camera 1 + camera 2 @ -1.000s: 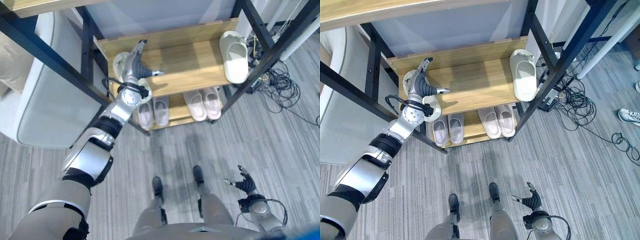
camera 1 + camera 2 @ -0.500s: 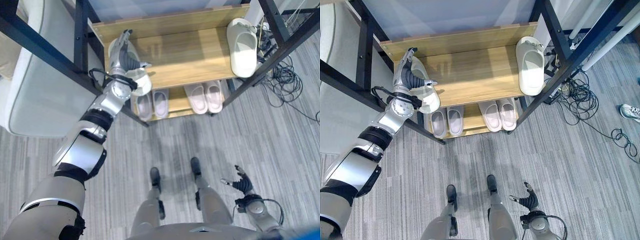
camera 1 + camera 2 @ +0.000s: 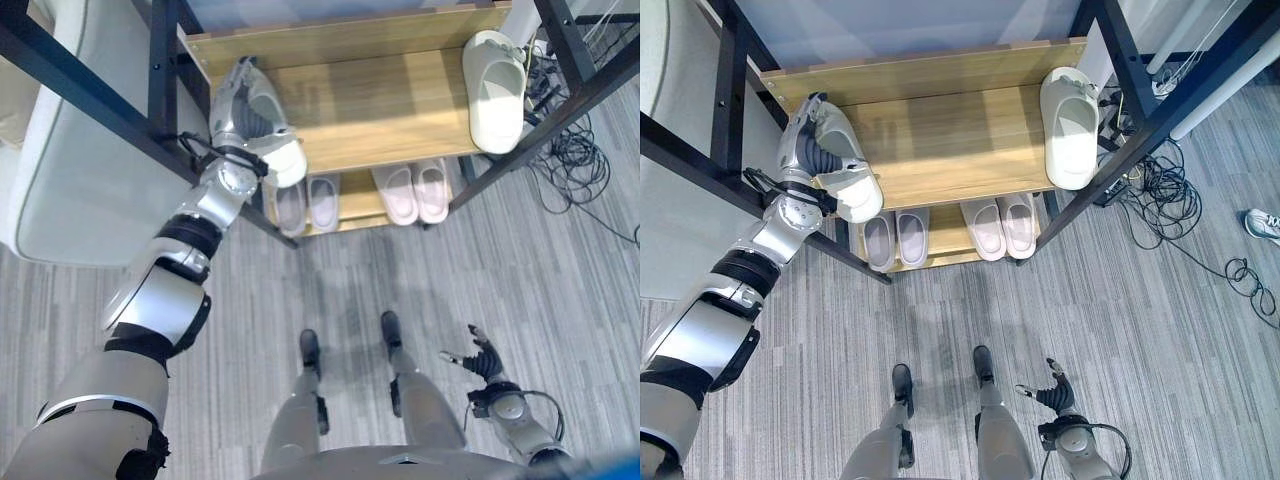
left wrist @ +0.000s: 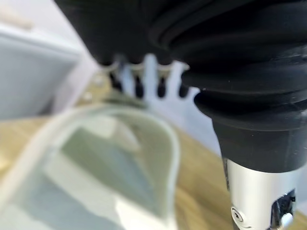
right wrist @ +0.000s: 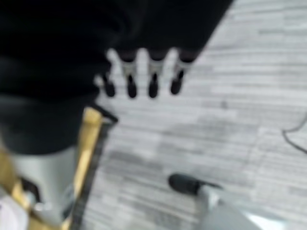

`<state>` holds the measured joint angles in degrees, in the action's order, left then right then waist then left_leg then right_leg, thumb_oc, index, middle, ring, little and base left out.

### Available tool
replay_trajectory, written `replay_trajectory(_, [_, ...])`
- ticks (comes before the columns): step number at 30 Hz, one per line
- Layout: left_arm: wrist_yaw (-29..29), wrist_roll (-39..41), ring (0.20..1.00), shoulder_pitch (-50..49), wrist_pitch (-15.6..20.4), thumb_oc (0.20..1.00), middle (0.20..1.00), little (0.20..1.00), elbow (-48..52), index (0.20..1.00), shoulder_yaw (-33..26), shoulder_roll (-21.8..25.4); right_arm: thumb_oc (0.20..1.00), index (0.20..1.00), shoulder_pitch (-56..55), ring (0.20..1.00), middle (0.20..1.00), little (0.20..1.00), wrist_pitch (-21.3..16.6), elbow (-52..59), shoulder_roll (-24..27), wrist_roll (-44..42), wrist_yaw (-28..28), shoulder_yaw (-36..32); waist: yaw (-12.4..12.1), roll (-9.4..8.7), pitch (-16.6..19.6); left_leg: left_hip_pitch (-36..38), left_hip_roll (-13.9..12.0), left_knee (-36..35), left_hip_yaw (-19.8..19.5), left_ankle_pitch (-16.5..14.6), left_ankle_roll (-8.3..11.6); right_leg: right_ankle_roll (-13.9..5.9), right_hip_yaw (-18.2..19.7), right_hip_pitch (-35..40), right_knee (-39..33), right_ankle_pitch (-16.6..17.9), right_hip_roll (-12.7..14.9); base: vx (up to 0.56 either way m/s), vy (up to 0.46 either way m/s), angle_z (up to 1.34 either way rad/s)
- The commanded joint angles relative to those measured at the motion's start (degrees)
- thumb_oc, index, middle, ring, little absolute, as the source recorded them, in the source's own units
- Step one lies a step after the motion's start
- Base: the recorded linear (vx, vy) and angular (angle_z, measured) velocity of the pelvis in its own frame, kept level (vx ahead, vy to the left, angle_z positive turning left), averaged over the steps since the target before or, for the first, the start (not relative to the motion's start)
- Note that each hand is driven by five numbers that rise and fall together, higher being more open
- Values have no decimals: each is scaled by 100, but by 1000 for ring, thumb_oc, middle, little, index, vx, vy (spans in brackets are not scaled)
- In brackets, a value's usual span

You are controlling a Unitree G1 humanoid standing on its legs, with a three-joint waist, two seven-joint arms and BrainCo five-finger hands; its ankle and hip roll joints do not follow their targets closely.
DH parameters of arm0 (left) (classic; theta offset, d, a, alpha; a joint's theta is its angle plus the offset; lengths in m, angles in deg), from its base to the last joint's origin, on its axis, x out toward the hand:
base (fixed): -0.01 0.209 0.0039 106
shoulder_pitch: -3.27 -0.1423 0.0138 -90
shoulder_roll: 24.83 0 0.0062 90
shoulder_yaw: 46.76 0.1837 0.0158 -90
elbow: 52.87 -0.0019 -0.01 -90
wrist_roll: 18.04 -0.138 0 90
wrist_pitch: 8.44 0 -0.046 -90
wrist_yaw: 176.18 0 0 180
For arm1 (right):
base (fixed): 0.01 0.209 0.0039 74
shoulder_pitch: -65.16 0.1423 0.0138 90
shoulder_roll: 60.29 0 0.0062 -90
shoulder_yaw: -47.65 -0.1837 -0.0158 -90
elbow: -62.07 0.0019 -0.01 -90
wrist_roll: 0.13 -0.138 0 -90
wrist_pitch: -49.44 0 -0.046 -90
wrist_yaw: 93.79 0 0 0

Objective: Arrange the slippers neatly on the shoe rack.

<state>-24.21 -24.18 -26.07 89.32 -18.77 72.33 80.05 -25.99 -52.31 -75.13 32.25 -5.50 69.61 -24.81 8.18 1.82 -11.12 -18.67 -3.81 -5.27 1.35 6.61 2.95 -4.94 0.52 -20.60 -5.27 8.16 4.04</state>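
A cream slipper (image 3: 282, 152) lies at the left end of the wooden middle shelf (image 3: 380, 110), one end reaching over the front edge. My left hand (image 3: 238, 108) rests along its left side with fingers straight, touching it; the left wrist view has the slipper's opening (image 4: 110, 167) just under the palm and the fingertips (image 4: 138, 87) stretched past it. The matching cream slipper (image 3: 1072, 112) lies lengthwise at the shelf's right end. My right hand (image 3: 1055, 385) hangs low by my side, open, over the floor.
Two pairs of pale pink slippers (image 3: 308, 205) (image 3: 412, 192) sit on the lower shelf. Black frame posts (image 3: 165, 70) flank the rack. A grey sofa (image 3: 70, 170) stands to the left. Cables (image 3: 1160, 200) and a sneaker (image 3: 1260, 225) lie on the floor at right.
The camera has shifted. My left hand's thumb no longer sticks out over the shelf, and the slipper now shows more fully beside the hand, lying lengthwise. The right hand stays low.
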Motion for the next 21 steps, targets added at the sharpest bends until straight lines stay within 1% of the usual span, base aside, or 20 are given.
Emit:
replay_trajectory(1, [-323,56,1000,770,114,1000,1000,1000,-470,1000,-155,246,1000,1000,43,1000,1000,1000,-173,20,109,-69,-131,14,-168,-131,42,68,59,27,-223,-302,141,-447,-162,50,27,-167,316,0,0,0])
replay_trajectory(6, [-360,157,1000,865,130,1000,1000,1000,-618,1000,-152,265,1000,1000,162,1000,1000,1000,-165,-102,118,56,-189,146,-177,-172,50,44,57,27,-226,-305,137,-450,-159,12,27,-158,312,0,0,0])
replay_trajectory(12, [-411,113,1000,921,105,1000,1000,1000,-591,1000,-140,295,1000,1000,236,1000,1000,1000,-145,-247,133,53,-224,131,-183,-220,29,11,49,27,-214,-309,132,-455,-169,-29,27,-144,316,0,0,0])
replay_trajectory(15, [-421,10,1000,967,60,1000,1000,1000,-857,1000,-56,255,1000,1000,343,1000,1000,1000,-142,-354,110,65,-249,212,-185,-247,16,-13,46,27,-214,-310,134,-461,-181,-59,27,-134,310,0,0,0])
replay_trajectory(18, [-382,188,1000,1047,22,1000,1000,1000,-1262,1000,-106,193,1000,1000,460,1000,1000,1000,-144,-467,86,94,-306,328,-163,-286,25,-47,25,27,-182,-307,139,-466,-168,-108,27,-125,295,0,0,0])
replay_trajectory(19, [-330,208,815,1047,-8,815,815,815,-1378,815,-99,213,1000,1000,473,1000,1000,1000,-138,-493,82,95,-305,346,-160,-287,34,-54,21,27,-172,-309,140,-468,-171,-121,27,-118,295,0,0,0])
replay_trajectory(21, [-290,253,282,1034,-25,282,282,282,-1505,282,-128,193,1000,1000,488,1000,1000,1000,-135,-523,70,94,-315,358,-157,-292,40,-56,18,27,-160,-313,140,-468,-173,-128,27,-115,295,0,0,0])
